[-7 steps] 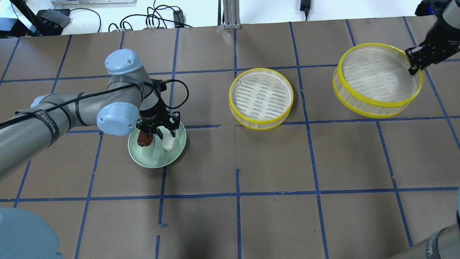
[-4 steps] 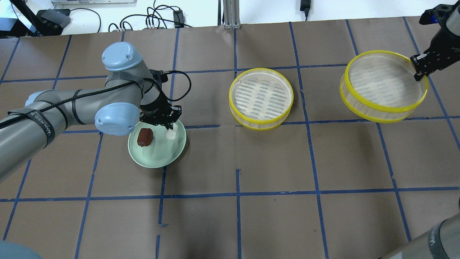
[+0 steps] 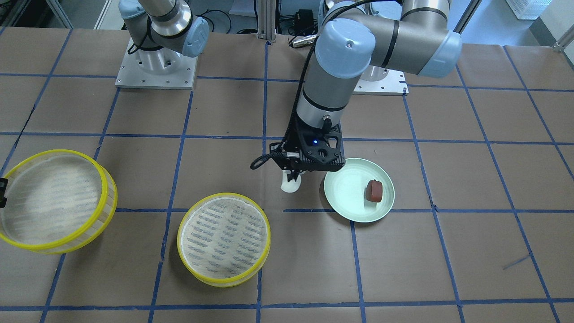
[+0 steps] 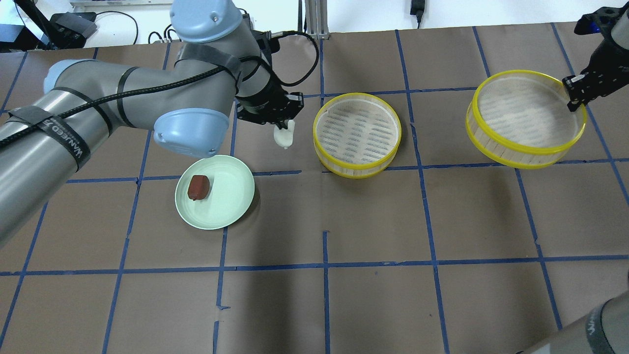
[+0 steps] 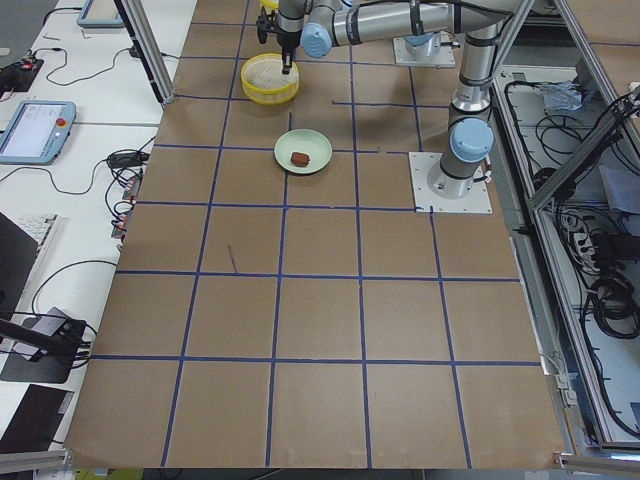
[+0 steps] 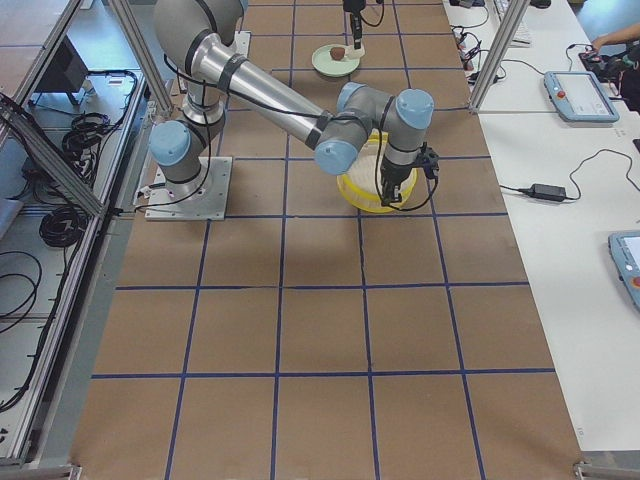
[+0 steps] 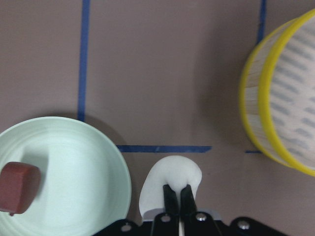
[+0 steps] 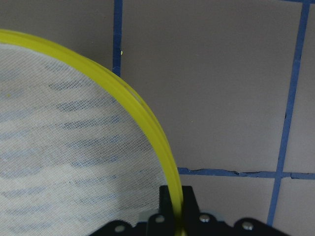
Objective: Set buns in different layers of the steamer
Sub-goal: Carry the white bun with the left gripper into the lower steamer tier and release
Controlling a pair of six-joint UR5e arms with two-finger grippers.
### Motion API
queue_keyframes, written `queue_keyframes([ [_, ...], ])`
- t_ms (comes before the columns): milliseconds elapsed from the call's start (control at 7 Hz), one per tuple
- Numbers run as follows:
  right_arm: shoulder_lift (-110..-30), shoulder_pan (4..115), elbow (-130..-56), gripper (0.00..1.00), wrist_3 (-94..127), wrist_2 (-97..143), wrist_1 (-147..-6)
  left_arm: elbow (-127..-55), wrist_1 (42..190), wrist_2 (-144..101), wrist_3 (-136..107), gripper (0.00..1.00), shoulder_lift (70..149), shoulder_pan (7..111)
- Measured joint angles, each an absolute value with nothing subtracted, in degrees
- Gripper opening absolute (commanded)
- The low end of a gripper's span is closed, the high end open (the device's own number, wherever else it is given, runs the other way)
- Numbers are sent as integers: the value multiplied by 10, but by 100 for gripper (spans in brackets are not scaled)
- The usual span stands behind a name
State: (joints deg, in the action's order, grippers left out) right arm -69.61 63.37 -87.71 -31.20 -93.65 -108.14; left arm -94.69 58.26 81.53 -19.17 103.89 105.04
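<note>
Left wrist-mounted view: the left claw (image 7: 176, 189) pinched the soft white domed bun (image 7: 170, 172) thinly; it could slip before the yellow-rimmed mesh steamer tray (image 7: 295, 88) at the claw's right, while the right claw (image 8: 176, 196) clamped a second tray (image 8: 74, 123).

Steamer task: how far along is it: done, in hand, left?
Done: layers unstacked; neither holds a bun. In hand: left pincer grips the white bun beside the table layer; right pincer holds the other layer by its rim. Left: brown bun sits on the plate.

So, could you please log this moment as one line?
left end effector: shut on white bun, between plate and centre tray | right end effector: shut on rim of second tray | brown bun: on plate
</note>
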Motion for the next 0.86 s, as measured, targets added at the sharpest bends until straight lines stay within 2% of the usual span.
queue_keyframes([
  [286,-696,634,-878,8,-312,-936,-1081,-939,517,788,-218,5,1078,1079],
  [429,-696,634,-877,8,-312,-936,-1081,-939,481,785,-235,11,1107,1094],
  [571,-696,634,-877,8,-312,-935,-1081,-939,441,785,-253,99,1140,1104],
  [857,-696,634,-877,8,-311,-935,-1081,-938,401,788,-262,100,1174,1110],
])
